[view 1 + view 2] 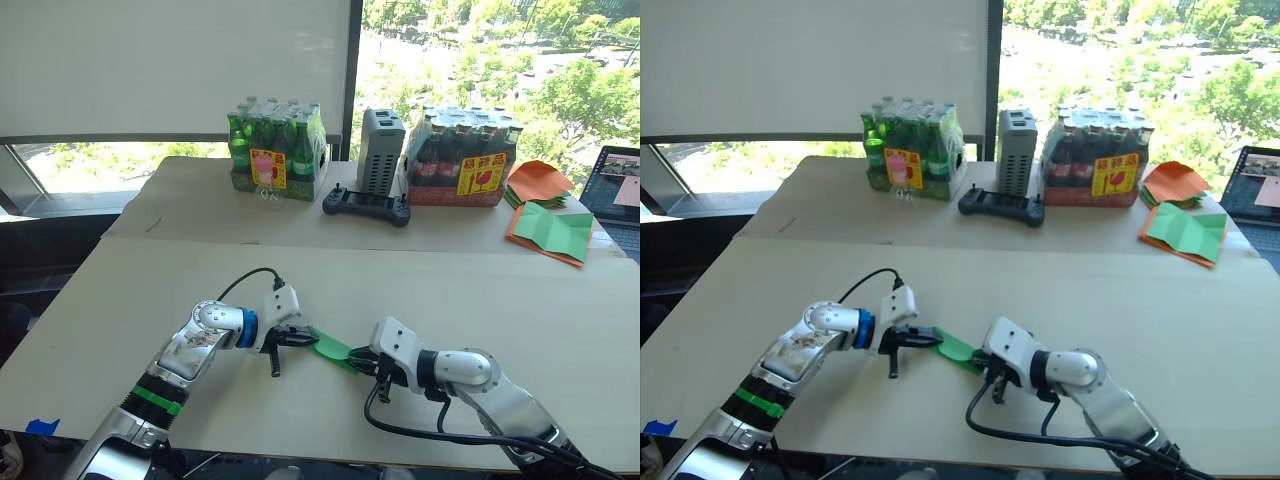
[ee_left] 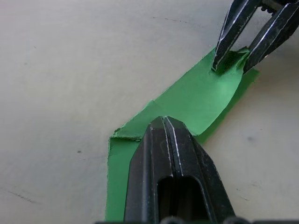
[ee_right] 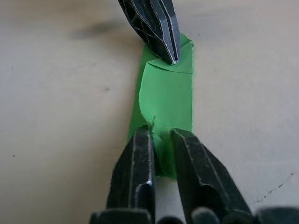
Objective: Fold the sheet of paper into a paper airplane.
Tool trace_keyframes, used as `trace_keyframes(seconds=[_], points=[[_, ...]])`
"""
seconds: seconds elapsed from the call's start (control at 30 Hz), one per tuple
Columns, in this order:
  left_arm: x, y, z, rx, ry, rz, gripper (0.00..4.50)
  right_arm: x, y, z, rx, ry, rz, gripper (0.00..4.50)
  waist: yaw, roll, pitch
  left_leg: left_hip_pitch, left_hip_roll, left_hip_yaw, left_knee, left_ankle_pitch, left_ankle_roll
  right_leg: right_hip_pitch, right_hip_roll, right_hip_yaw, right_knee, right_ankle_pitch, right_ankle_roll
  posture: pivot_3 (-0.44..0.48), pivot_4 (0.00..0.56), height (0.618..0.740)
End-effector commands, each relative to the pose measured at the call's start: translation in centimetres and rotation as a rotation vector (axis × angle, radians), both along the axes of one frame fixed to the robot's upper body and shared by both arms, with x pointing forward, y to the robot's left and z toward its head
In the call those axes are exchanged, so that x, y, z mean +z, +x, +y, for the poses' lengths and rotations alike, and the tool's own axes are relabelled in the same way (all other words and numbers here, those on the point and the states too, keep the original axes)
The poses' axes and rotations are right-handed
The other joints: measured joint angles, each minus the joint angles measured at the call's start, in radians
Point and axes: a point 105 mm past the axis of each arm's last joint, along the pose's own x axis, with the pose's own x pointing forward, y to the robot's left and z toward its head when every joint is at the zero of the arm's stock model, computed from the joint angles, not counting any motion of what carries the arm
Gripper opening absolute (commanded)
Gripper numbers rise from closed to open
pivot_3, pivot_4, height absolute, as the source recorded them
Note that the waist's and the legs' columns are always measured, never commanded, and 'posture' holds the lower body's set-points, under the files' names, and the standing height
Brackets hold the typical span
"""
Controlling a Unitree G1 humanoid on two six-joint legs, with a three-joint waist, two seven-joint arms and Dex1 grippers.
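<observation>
The sheet of paper (image 1: 332, 347) is bright green and folded into a narrow strip. It lies on the near table between my two grippers. My left gripper (image 1: 305, 338) is shut, its tips on the strip's left end (image 2: 205, 93). My right gripper (image 1: 362, 362) pinches a raised fold at the strip's other end (image 3: 168, 98), with green paper between its fingers (image 2: 223, 42). In the right wrist view, the left gripper (image 3: 172, 58) bears on the far end of the strip. The paper airplane is not finished yet.
On the far table stand a pack of green bottles (image 1: 278, 150), a grey device (image 1: 381, 150), a black controller (image 1: 366, 205) and a pack of dark bottles (image 1: 462, 160). Orange and green sheets (image 1: 548, 225) lie at the right, beside a laptop (image 1: 615, 185).
</observation>
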Motion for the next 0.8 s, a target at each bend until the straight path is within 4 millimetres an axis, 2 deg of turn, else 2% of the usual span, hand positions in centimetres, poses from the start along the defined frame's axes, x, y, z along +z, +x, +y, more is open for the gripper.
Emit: trace_keyframes(seconds=[0.03, 0.2, 0.3, 0.43, 0.53, 0.8], points=[[-0.3, 0.1, 0.0, -0.001, 0.016, -0.005, 0.00, 2.4, -0.4, 0.9, 0.024, 0.105, -0.008, 2.30, 0.000, 0.000, 0.000, 0.000, 0.000, 0.000, 0.000, 0.000, 0.000, 0.000, 0.000, 0.000, 0.000, 0.000, 0.000, 0.000, 0.150, 0.675], [-1.1, -0.1, 0.2, -0.004, 0.053, -0.007, 0.00, 5.4, 1.4, 0.9, -0.068, 0.308, 0.060, 2.30, -0.001, 0.000, 0.000, 0.000, 0.000, 0.000, 0.000, 0.000, 0.000, 0.000, 0.000, 0.000, 0.000, 0.000, 0.000, 0.000, 0.150, 0.675], [-1.2, 0.0, 0.2, 0.004, 0.049, -0.006, 0.00, 4.5, 2.8, 0.5, -0.132, 0.234, 0.061, 2.30, -0.001, 0.000, 0.000, 0.000, 0.000, 0.000, 0.000, 0.000, 0.000, 0.000, 0.000, 0.000, 0.000, 0.000, 0.000, 0.000, 0.150, 0.675], [-1.2, 0.2, 0.2, 0.013, 0.051, -0.015, 0.00, 3.4, 3.2, 1.4, -0.117, 0.177, 0.044, 1.15, -0.001, 0.000, 0.000, 0.000, 0.000, -0.001, 0.000, 0.000, 0.000, 0.000, 0.000, -0.001, 0.000, 0.000, 0.000, 0.000, 0.150, 0.675], [-1.1, 0.1, 0.1, 0.012, 0.049, -0.014, 0.00, 2.8, 3.3, 2.4, -0.082, 0.135, 0.031, 0.11, -0.003, 0.000, 0.000, 0.000, 0.000, 0.000, 0.000, 0.000, 0.000, 0.000, 0.000, 0.000, 0.001, 0.000, 0.000, 0.000, 0.150, 0.675], [-1.0, 0.0, 0.0, 0.018, 0.045, -0.019, 0.00, 1.7, 3.7, 2.9, -0.062, 0.063, 0.022, 0.05, -0.005, 0.000, 0.000, 0.000, 0.000, 0.000, 0.000, 0.000, 0.000, 0.000, 0.000, 0.000, 0.001, 0.000, 0.000, 0.000, 0.150, 0.675]])
